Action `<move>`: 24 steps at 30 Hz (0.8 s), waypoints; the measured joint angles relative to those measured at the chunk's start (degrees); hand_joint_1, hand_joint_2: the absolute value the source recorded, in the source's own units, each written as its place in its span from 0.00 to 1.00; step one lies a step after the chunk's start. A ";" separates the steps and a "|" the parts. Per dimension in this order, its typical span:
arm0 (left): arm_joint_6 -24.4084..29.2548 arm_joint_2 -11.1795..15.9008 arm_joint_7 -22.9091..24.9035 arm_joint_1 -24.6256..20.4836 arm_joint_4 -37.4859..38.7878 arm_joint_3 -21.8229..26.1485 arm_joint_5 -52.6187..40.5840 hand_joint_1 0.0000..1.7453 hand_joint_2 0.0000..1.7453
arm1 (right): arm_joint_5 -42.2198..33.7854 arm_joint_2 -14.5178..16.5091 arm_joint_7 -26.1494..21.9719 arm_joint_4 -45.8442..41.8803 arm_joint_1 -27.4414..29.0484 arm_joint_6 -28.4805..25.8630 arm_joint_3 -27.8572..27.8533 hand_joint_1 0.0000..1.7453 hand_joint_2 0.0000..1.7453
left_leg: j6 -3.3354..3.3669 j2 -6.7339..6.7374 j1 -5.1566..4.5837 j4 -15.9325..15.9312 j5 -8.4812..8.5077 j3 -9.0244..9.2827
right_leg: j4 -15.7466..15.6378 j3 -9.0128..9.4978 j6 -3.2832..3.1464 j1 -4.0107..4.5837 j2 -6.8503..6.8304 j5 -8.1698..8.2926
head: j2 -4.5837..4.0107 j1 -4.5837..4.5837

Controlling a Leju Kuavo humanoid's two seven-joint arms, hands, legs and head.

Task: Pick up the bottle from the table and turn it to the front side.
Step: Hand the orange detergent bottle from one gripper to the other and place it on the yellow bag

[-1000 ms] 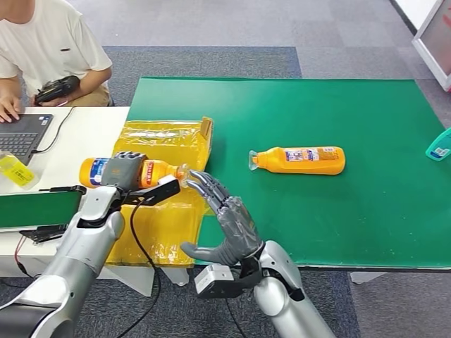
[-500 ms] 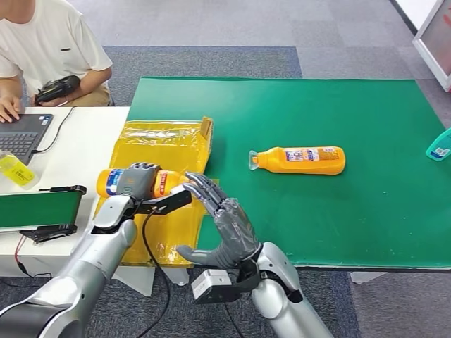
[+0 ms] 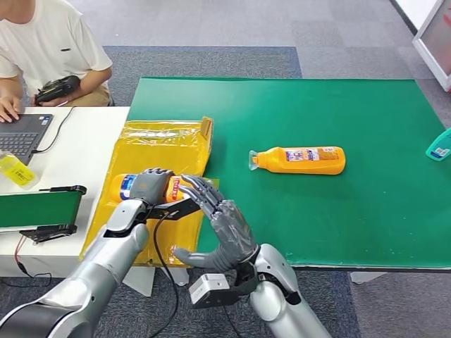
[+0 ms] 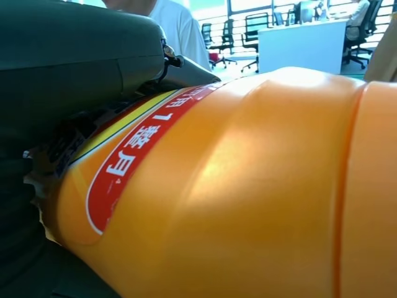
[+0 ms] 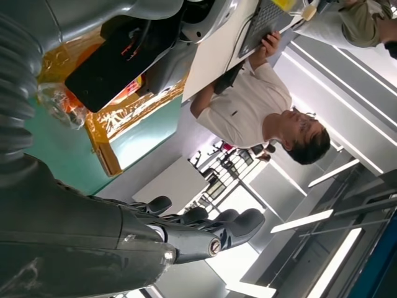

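My left hand (image 3: 149, 187) grips an orange bottle (image 3: 122, 187) around its middle and holds it lying sideways above the yellow bag (image 3: 159, 141). The left wrist view shows the same bottle (image 4: 243, 186) close up, with a red label and my dark thumb (image 4: 70, 56) over it. My right hand (image 3: 224, 224) is open, fingers spread, with its fingertips (image 3: 198, 189) well above the bottle's neck end. The right hand's fingers (image 5: 211, 230) hold nothing. A second orange bottle (image 3: 300, 160) lies on its side on the green table (image 3: 345, 225).
A person (image 3: 48, 42) sits at the far left with a laptop (image 3: 21, 135) on the white table (image 3: 85, 141). A green conveyor belt (image 3: 37, 208) lies at the left near edge. A teal object (image 3: 439, 145) sits at the right edge.
My left hand has carried the bottle to the right, toward my right hand. The right hand has barely moved.
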 joint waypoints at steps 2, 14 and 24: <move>-0.01 -0.19 0.00 0.00 0.15 0.00 0.00 1.00 1.00 | -0.01 0.00 -0.02 -0.05 0.03 0.00 0.07 0.00 1.00 | 0.00 0.00 0.00 0.00 0.00 0.00 | 0.00 0.00 0.00 0.00 0.00 0.00 | 0.00 0.00; -1.11 -0.10 3.09 -0.75 2.67 0.06 -0.25 1.00 1.00 | -1.49 -0.99 -0.65 -0.75 0.79 0.49 -0.09 0.00 1.00 | 0.00 0.00 0.00 0.00 0.00 0.01 | 0.00 0.02 0.00 0.00 0.00 0.00 | 0.00 0.00; -2.61 0.36 3.73 -2.06 4.84 0.17 -1.35 0.00 1.00 | -0.97 -1.39 -1.17 -1.15 0.92 0.74 -0.17 0.00 1.00 | -0.01 0.00 0.00 0.00 0.01 0.02 | 0.01 0.03 -0.01 0.00 0.00 0.03 | 0.00 0.00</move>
